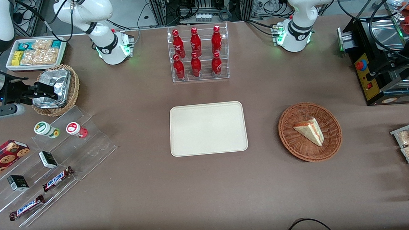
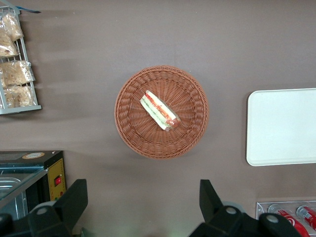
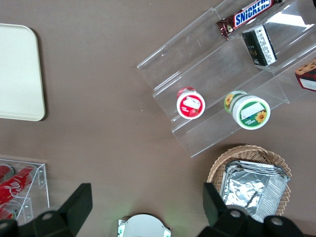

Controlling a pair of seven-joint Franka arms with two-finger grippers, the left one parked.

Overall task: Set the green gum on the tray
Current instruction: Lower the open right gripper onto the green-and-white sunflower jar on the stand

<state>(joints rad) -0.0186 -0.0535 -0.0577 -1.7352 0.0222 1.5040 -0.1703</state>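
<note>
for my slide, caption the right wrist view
Open gripper hovers high above the green gum on its clear stepped rack, tray bare.

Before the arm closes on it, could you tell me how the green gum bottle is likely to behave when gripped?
The green gum looks like a rigid cylinder, probably light. Its smooth round sides may slip or roll if nudged off the clear stepped shelf. The open gripper hangs above the table, nearer the foil-filled basket.
</note>
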